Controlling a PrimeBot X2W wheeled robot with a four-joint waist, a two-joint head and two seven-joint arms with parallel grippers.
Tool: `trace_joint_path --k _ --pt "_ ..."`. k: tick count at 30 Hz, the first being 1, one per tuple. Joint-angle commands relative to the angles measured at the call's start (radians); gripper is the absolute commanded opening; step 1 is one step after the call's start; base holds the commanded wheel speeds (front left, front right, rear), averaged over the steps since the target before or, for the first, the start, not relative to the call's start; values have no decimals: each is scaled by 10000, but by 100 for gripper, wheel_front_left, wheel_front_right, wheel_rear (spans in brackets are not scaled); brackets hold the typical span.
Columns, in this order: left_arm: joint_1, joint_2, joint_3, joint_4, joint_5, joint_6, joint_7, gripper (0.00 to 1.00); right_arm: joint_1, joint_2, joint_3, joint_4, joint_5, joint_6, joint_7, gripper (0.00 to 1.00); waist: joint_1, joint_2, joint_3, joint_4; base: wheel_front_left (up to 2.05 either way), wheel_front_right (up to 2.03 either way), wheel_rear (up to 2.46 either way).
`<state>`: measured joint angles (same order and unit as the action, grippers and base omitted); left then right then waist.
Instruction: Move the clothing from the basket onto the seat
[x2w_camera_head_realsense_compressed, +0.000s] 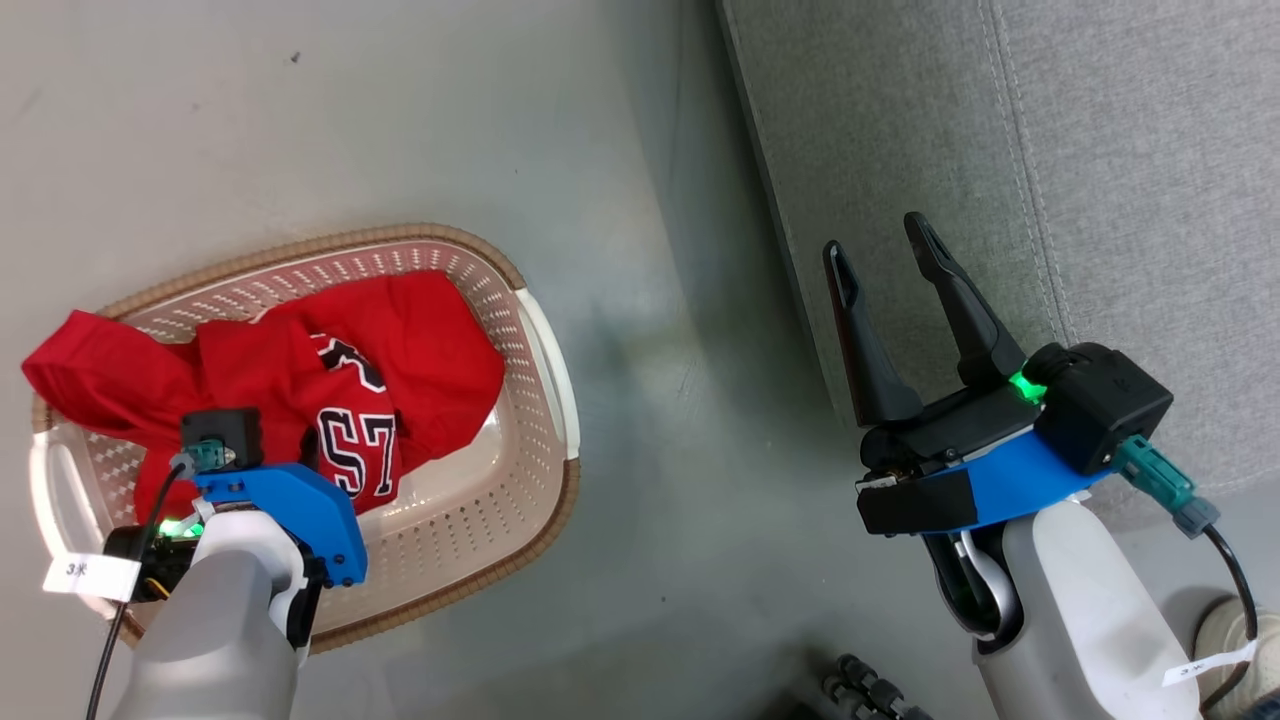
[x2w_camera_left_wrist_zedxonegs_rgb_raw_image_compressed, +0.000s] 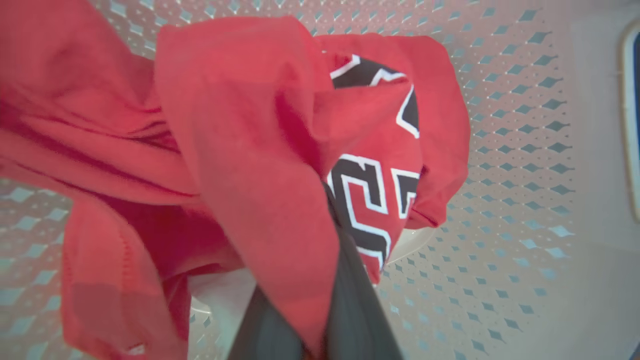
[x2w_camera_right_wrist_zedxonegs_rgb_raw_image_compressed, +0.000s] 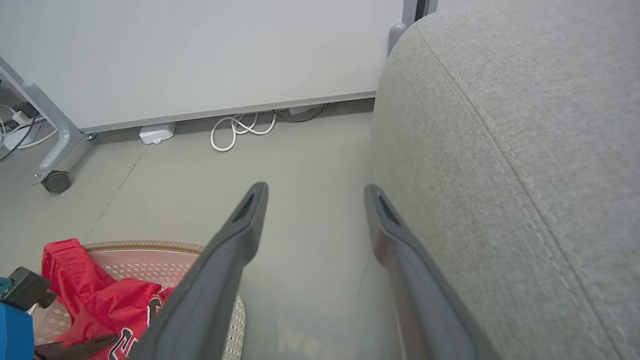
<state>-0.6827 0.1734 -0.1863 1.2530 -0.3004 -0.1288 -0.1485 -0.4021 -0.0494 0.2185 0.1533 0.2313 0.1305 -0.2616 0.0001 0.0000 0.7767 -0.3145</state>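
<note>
Noted at left tool (x2w_camera_left_wrist_zedxonegs_rgb_raw_image_compressed: 330, 235): pressed together on a fold of the clothing (x2w_camera_left_wrist_zedxonegs_rgb_raw_image_compressed: 250, 150), down inside the basket (x2w_camera_head_realsense_compressed: 540, 340) on the floor. Recommend lifting straight up, clearing the woven rim before swinging toward the seat (x2w_camera_head_realsense_compressed: 1100, 150). Cannot tell whether both garments caught. Seen from head view, not from left wrist view: red flap draped over the rim; right tool (x2w_camera_head_realsense_compressed: 877, 238) spread, empty, at seat's edge.

The clothing (x2w_camera_head_realsense_compressed: 300, 380), bright red jersey fabric with black, white-edged numerals, lies crumpled in the basket (x2w_camera_head_realsense_compressed: 470, 520). One fold drapes over the rim on the side away from the seat (x2w_camera_head_realsense_compressed: 1100, 200). The basket, cream perforated plastic with a brown woven-look rim, stands upright on the floor. The seat, light grey upholstery with a stitched seam, stands apart from the basket.
</note>
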Motion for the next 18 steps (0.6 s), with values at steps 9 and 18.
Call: trace_joint_path --k 9,18 --pt "468 -307 -295 84 -487 -19 -214 0 61 -18 -10 343 -145 5 -47 100 -1 0 -1477 282 0 0 0" --pt "1413 -735 -1018 -323 -1067 -21 -458 0 741 -21 72 934 -337 5 -44 100 -1 0 -3659 658 0 0 0"
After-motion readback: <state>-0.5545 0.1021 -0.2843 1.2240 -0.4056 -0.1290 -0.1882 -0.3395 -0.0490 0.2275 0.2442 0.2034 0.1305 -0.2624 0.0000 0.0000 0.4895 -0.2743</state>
